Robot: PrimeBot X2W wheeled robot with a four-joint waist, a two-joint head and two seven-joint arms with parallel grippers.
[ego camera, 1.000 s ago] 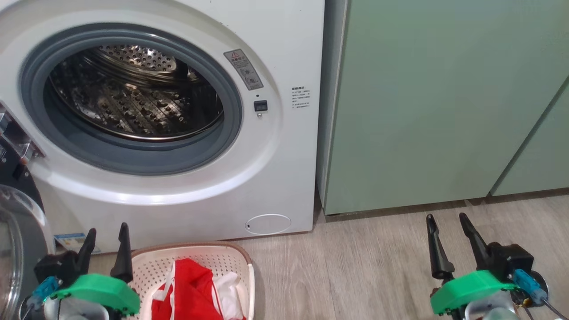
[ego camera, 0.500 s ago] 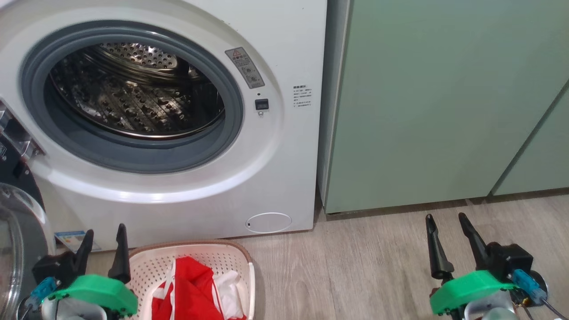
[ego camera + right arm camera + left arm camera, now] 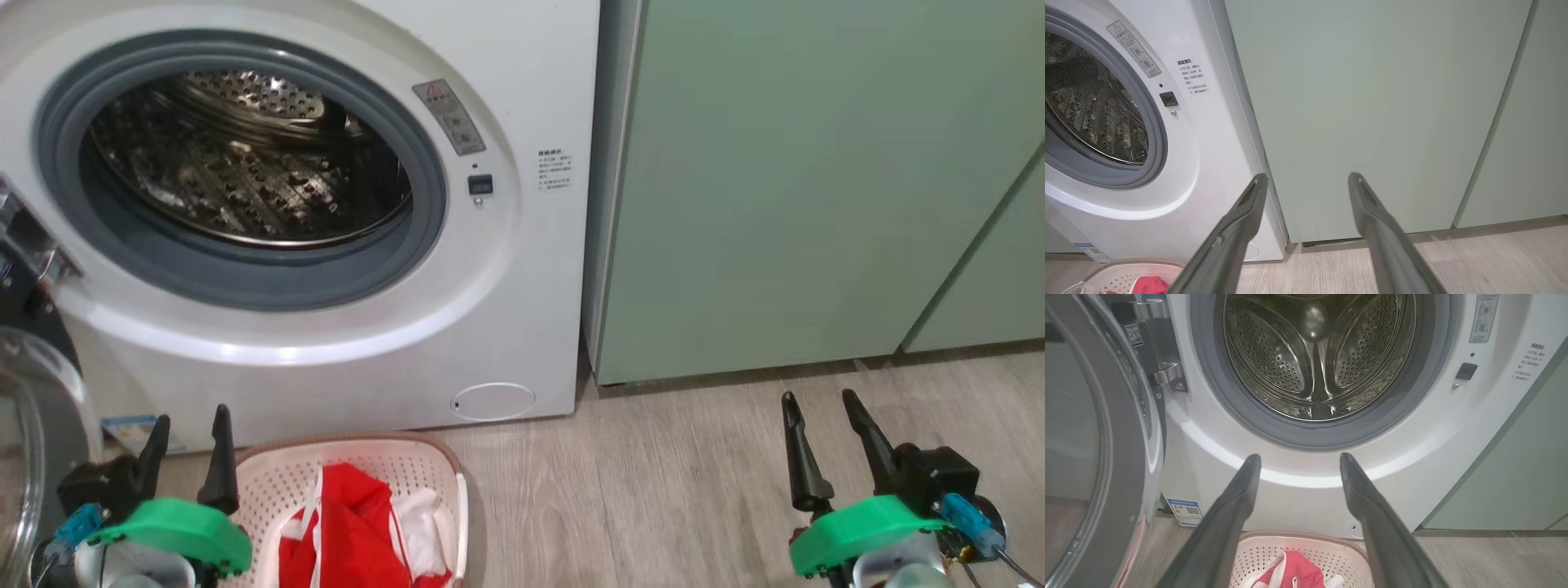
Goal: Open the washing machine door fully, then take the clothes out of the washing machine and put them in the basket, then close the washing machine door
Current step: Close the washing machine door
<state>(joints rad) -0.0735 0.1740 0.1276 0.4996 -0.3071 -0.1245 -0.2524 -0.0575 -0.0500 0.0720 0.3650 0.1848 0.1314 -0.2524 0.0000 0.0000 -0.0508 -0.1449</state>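
Since the clothes already lie bunched in the basket, which sits on the wooden floor just beside the left claw on its right, both claws hang released and empty with fingers spread, the right claw well off to the other side. My reading is that only shutting the door is left. The washing machine door stands swung wide at the left claw's left, clear of the opening so that the steel drum could be reached, and that claw looks the handier one to push it home. Ahead of the left claw the washing machine shows that drum empty. Low on its front a small blue label carries a QR code. Further up, a QR sticker sits by the hinge, a grey warning sticker with a red triangle lies beside the drum ring, and there are lines of small black print, too fine to read. Beyond the right claw stand pale green cabinets.
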